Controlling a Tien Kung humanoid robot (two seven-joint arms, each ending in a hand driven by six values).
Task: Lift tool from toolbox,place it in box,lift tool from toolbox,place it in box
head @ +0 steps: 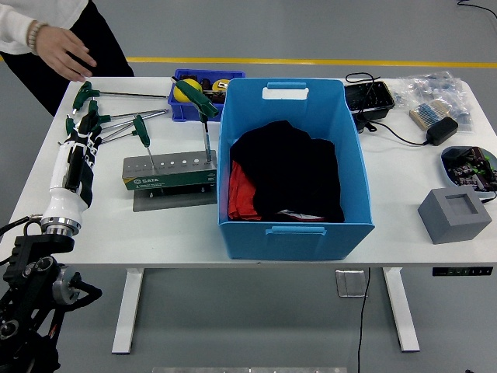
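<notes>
A grey-green tool rack (pixel 171 172) stands left of the big blue box (pixel 291 225). Two green T-handle hex keys stand upright in it, one (pixel 142 128) at its left end and one (pixel 203 109) at its right end. My left hand (pixel 84 124), on a white forearm, lies at the table's left and is curled on a green-handled hex key (pixel 95 116) whose shaft points right toward the rack. Another hex key (pixel 116 95) lies on the table behind the hand. The box holds black and red cloth (pixel 283 175). The right hand is out of view.
A person stands at the far left corner, one hand (pixel 66 54) held over the table's edge. A small blue bin (pixel 203 93) with a yellow tool sits behind the rack. A black tray (pixel 369 99), a charger (pixel 440 130), bagged parts (pixel 435 97) and a grey block (pixel 454 214) are at the right.
</notes>
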